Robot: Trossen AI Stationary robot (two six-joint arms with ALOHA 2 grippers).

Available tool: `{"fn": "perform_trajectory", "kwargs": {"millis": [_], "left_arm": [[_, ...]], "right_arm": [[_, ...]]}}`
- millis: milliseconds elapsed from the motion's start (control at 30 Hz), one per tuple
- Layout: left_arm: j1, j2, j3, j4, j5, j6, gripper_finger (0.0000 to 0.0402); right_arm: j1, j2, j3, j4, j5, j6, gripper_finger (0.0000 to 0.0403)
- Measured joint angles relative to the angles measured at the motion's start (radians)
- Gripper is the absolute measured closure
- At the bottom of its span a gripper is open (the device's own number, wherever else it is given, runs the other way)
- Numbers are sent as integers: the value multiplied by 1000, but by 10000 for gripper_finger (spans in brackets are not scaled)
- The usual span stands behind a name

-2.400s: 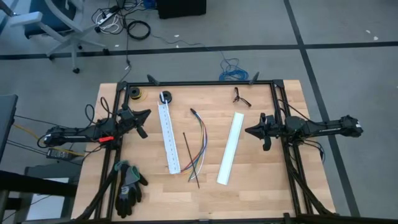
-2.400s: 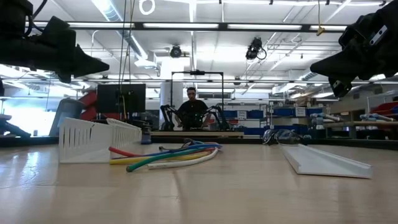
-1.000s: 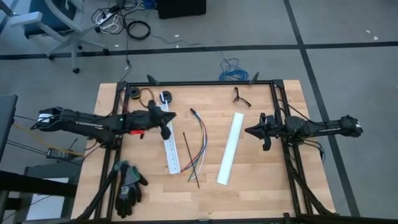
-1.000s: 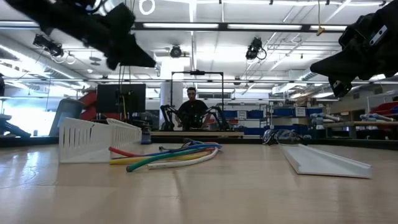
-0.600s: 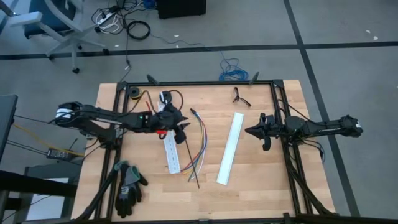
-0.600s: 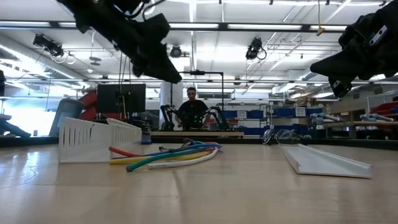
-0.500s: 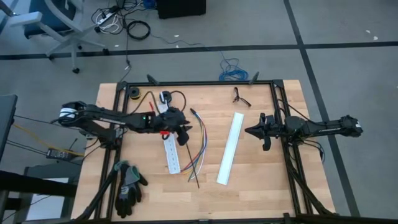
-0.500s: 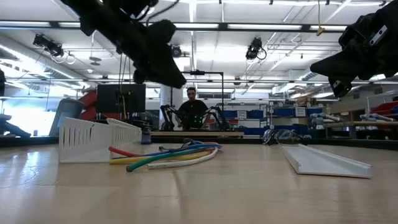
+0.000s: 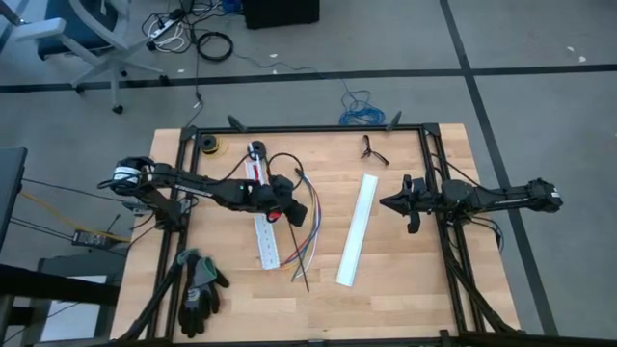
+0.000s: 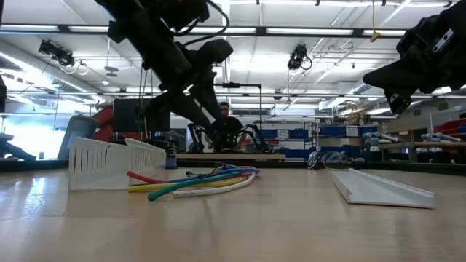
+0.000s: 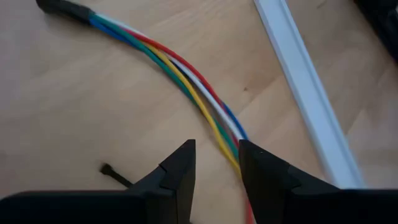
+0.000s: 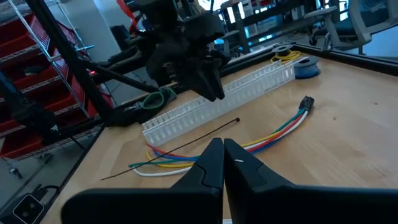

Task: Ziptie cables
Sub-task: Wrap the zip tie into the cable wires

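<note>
Cables (image 9: 307, 224) lie mid-surface in the high view; the left tool (image 9: 297, 214) has swung in from nine o'clock to hover over them, so a grasp looks near. Low view: it hangs clear above the bundle. Left wrist view: fingers (image 11: 180, 171) part-spread, pinching nothing. Right wrist view: right tool (image 12: 219, 163) pressed together, parked at three o'clock, with open room between.

Cables (image 11: 186, 81) striped green, red, yellow, white and blue; white strip (image 11: 305, 87); pale wooden table (image 11: 74, 106)
</note>
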Motion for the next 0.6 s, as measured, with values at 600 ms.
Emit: {"fn": "perform_trajectory", "kwargs": {"millis": [600], "left_arm": [[-79, 336, 474, -591, 12, -367, 271]], "right_arm": [[0, 2, 0, 5, 0, 0, 399]]}}
